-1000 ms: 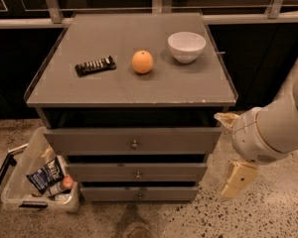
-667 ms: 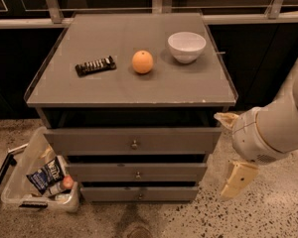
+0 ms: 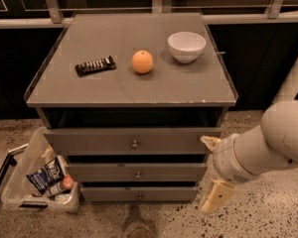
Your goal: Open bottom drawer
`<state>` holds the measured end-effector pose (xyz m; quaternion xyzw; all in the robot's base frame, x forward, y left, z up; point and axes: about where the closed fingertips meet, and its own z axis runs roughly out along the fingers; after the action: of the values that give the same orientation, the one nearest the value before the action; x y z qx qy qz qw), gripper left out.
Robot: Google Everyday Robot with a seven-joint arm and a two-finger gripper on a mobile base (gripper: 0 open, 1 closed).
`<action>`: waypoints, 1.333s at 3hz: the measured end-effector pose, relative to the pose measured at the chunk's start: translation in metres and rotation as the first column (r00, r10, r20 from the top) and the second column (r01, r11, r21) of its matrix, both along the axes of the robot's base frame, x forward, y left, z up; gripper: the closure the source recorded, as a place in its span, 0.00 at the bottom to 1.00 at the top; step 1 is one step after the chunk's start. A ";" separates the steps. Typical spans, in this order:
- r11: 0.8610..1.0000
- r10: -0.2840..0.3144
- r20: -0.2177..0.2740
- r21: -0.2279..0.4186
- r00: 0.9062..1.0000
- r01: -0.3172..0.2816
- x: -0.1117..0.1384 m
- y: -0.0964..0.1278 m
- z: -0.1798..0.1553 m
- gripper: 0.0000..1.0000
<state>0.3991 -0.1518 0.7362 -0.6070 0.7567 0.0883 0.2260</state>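
Note:
The grey cabinet (image 3: 131,90) has three drawers. The bottom drawer (image 3: 109,194) is the lowest slim grey front, with a small round metal knob (image 3: 140,196); it looks pushed in. The middle drawer (image 3: 104,172) and the top drawer (image 3: 89,141) sit above it, each with its own knob. My gripper (image 3: 212,168) is to the right of the cabinet, beside the middle and bottom drawers and apart from the knob. Its two cream fingers (image 3: 216,196) stand far apart, open and empty.
On the cabinet top lie a black bar (image 3: 95,65), an orange (image 3: 142,62) and a white bowl (image 3: 186,46). A clear plastic bin (image 3: 17,182) with packets stands on the floor left of the drawers. A dark wall and rails run behind.

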 end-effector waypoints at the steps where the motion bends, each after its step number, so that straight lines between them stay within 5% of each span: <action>1: 0.999 -0.015 0.004 0.042 1.000 0.015 0.007 0.005 -0.049 0.00; 3: 0.989 -0.002 0.026 0.147 1.000 -0.002 0.026 0.011 -0.143 0.00; 4: 0.989 0.000 0.025 0.147 1.000 -0.004 0.026 0.012 -0.144 0.00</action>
<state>0.4254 -0.1403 0.5924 -0.5905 0.7446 0.1367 0.2796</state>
